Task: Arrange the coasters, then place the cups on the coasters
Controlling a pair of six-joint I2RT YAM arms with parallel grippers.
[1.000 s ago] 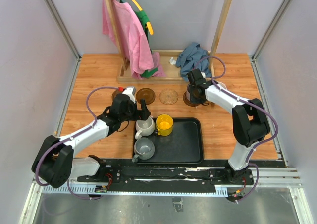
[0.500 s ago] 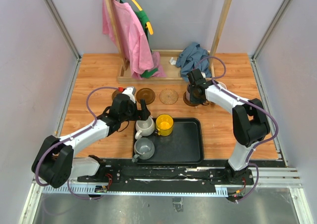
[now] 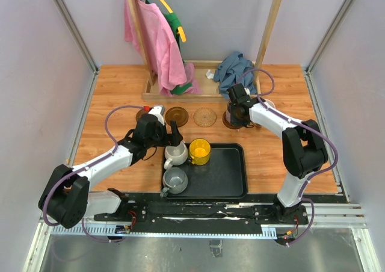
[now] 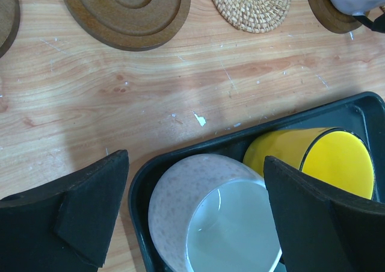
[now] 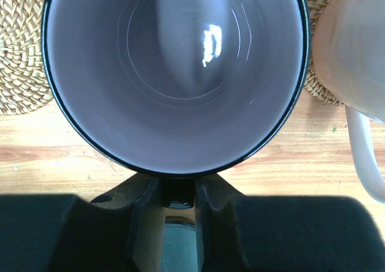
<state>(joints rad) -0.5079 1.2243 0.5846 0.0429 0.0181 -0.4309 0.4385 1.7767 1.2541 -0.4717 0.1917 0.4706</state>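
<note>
Five coasters lie flat in a row running from 9 to 3 o'clock on the wood, at 12 o'clock of the black tray (image 3: 222, 171). From the 9 o'clock end:

- The end dark coaster (image 3: 142, 114) is half hidden.
- The ringed dark coaster (image 4: 125, 10) is bare.
- The tan woven coaster (image 4: 249, 4) is bare.
- The loaded dark coaster (image 4: 325, 16) carries the lilac mug (image 5: 174, 73), which stands upright with a glossy inside and a dark rim.
- The far woven coaster (image 5: 317, 86) lies under the pale pink mug (image 5: 352, 43), just at the lilac one's 3 o'clock.

In the tray, the off-white mug (image 3: 175, 153) stands upright in the 10 o'clock corner. The yellow mug (image 3: 200, 151) is just beside it at 3 o'clock. The grey mug (image 3: 175, 179) is at its 6 o'clock, handle toward 7 o'clock.
</note>
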